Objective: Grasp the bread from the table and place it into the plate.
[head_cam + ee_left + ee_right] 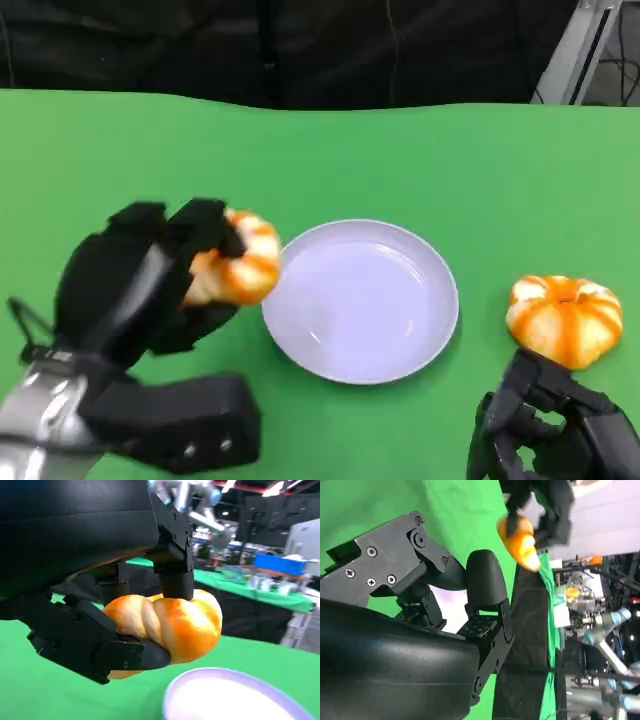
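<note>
My left hand (140, 290) grips a golden twisted bread roll (240, 262) lifted off the green table, just beside the left rim of the pale lilac plate (360, 300). In the left wrist view the fingers (100, 647) clamp the roll (175, 622) from both sides, with the plate's rim (200, 680) below and ahead of it. A second bread roll (565, 318) lies on the table to the right of the plate. My right hand (555, 425) hovers just in front of that roll, holding nothing, its fingers (482, 580) closed. The right wrist view shows the held roll (520, 540) in the distance.
The green table (320, 160) stretches back to a black curtain. A metal stand leg (580, 50) rises at the far right corner. Other green tables and a robot arm (200, 500) stand in the background of the left wrist view.
</note>
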### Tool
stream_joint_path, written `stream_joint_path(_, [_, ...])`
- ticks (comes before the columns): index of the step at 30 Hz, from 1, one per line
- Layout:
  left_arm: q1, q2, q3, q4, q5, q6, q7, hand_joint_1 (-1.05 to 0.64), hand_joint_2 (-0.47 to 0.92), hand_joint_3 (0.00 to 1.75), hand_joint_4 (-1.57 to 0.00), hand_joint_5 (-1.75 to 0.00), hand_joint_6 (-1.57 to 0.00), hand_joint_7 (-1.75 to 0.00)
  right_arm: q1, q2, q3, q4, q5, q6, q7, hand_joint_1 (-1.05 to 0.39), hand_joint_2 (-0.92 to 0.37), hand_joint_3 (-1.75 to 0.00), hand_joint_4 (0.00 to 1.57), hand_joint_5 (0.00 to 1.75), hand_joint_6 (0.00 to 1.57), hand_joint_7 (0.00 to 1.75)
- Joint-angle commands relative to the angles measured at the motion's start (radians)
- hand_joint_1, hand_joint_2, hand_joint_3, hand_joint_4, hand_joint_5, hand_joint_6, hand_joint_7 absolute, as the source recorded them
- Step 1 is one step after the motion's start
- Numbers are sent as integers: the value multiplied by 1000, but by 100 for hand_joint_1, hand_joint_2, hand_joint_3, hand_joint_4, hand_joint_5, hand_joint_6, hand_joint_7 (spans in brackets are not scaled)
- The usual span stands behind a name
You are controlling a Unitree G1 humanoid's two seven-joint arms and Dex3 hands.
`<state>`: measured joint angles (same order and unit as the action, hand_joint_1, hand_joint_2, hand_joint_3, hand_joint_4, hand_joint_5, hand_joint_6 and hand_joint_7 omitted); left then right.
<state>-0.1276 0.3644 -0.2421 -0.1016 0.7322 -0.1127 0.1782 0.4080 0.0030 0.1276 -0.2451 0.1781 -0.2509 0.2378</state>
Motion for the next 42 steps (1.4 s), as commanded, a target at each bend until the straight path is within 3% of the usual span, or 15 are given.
stream_joint_path(1, [-95, -50, -35, 11, 17, 32, -51, -10, 55, 97, -74, -175, -65, -175, 1, 0, -6, -11, -1, -2, -14, -12, -57, -122, 85, 175, 69, 169])
stream_joint_path(11, [-258, -172, -130, 238, 38, 7, -17, -9, 54, 93, -74, -175, -63, -175, 10, 7, 7, -22, 2, -4, -19, -12, -56, -123, 85, 175, 68, 168])
stream_joint_path(17, [-300, -231, -174, 365, 61, 13, 26, -4, 62, 74, -72, -175, -57, -175, 18, 8, 13, -34, -19, -1, -34, -12, -56, -124, 85, 175, 70, 168])
stream_joint_path(22, [-329, -255, -205, 462, 51, 5, 21, -4, 67, 72, -72, -175, -55, -175, 18, 8, 17, -41, -17, 9, -39, -12, -56, -124, 85, 175, 70, 168])
stream_joint_path(24, [-336, -256, -218, 507, 30, -30, 8, -4, 70, 57, -72, -175, -58, -175, 17, 9, 17, -40, -10, 9, -37, -11, -55, -125, 85, 175, 71, 168])
stream_joint_path(25, [-335, -256, -219, 528, 4, -60, -6, -6, 78, 42, -70, -174, -67, -160, 17, 8, 16, -39, -12, 6, -37, -11, -55, -126, 85, 175, 71, 168])
stream_joint_path(27, [-333, -254, -218, 553, -36, -103, -24, -10, 89, 34, -74, -150, -85, -110, 17, 8, 16, -38, -16, 3, -38, -12, -54, -126, 85, 175, 71, 168])
stream_joint_path(28, [-331, -245, -221, 554, -54, -111, -62, -17, 90, 38, -70, -134, -81, -91, 18, 7, 16, -40, -18, 6, -39, -12, -54, -127, 85, 175, 70, 168])
stream_joint_path(30, [-336, -217, -237, 552, -63, -121, -131, -41, 92, 50, -68, -57, -69, -31, 18, 6, 16, -45, -16, 12, -40, -11, -54, -127, 85, 175, 71, 168])
stream_joint_path(31, [-338, -201, -246, 546, -59, -120, -166, -59, 92, 57, -48, -25, -53, -13, 18, 6, 16, -45, -15, 13, -40, -11, -54, -127, 85, 175, 71, 168])
stream_joint_path(33, [-340, -187, -254, 537, -53, -116, -199, -76, 92, 64, -24, -5, -36, -3, 18, 7, 16, -44, -14, 12, -40, -11, -54, -127, 85, 175, 71, 168])
stream_joint_path(35, [-333, -176, -256, 533, -57, -124, -217, -87, 92, 69, -9, -1, -25, -1, 20, 6, 16, -47, -15, 15, -41, -11, -54, -127, 84, 175, 71, 168])
stream_joint_path(39, [-326, -144, -275, 510, -23, -121, -224, -101, 92, 84, 0, 0, -4, 0, 16, 4, 15, -38, -17, 3, -36, -12, -54, -127, 84, 175, 70, 168])
stream_joint_path(42, [-315, -132, -271, 489, -20, -128, -212, -104, 92, 88, 0, 0, -1, 0, 16, 5, 15, -39, -17, 9, -39, -12, -54, -127, 84, 175, 70, 168])
